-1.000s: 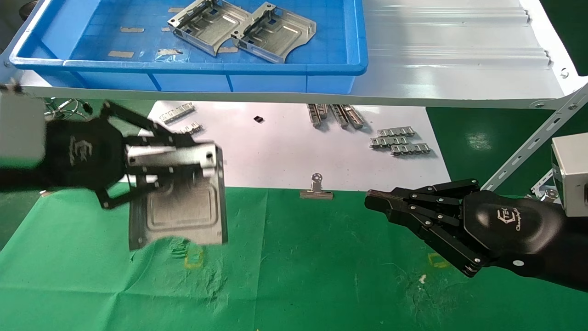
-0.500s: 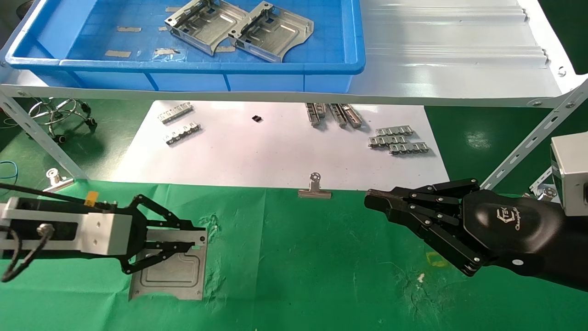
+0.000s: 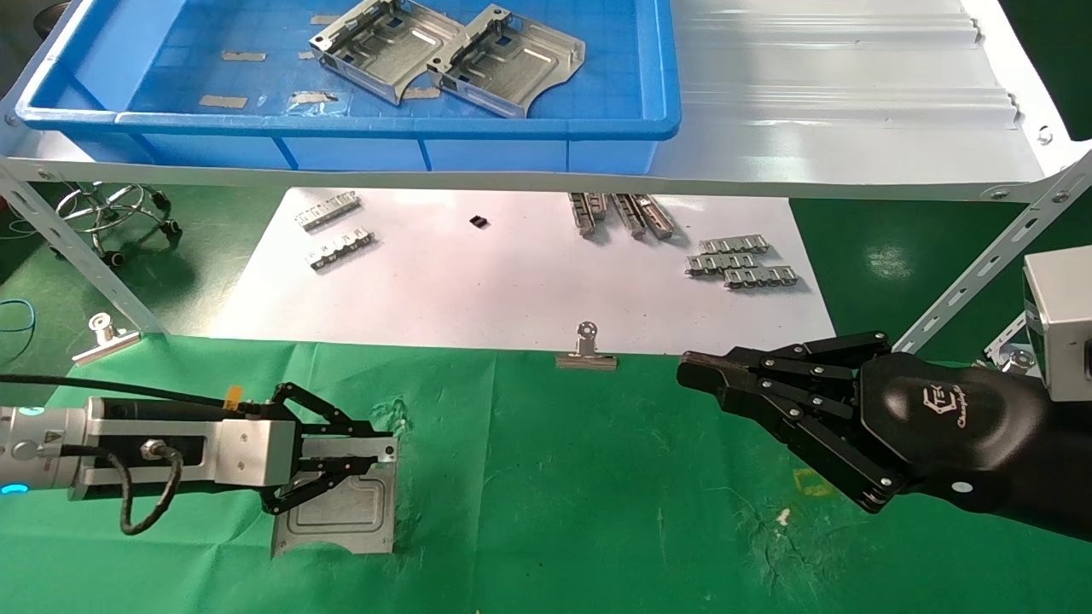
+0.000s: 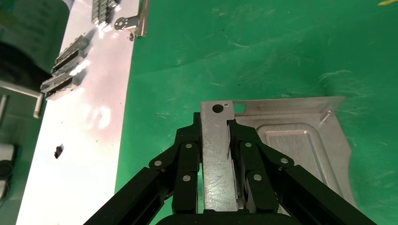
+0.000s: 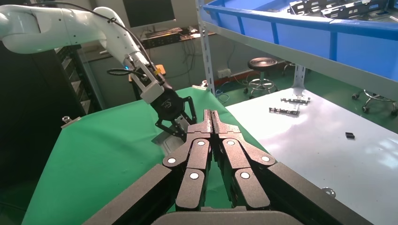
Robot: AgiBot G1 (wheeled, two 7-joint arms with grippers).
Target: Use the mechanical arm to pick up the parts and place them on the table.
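Part [image 3: 337, 512] is being lowered, tilted, just above the counter [image 3: 597, 512] at seven o'clock, its flange pinched by left gripper [image 3: 363, 456] fingers; release gently, then lift straight up. Right gripper [image 3: 695, 375] fingers clenched, idle.

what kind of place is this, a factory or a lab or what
Probably a factory-style robot test bench: stamped metal parts in a blue bin on a metal shelf, a green-clothed table, and the left gripper setting down a part.

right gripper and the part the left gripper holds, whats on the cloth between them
Head view: bare green table and a metal clip at the cloth's far edge, between the right gripper and the part in the left gripper.
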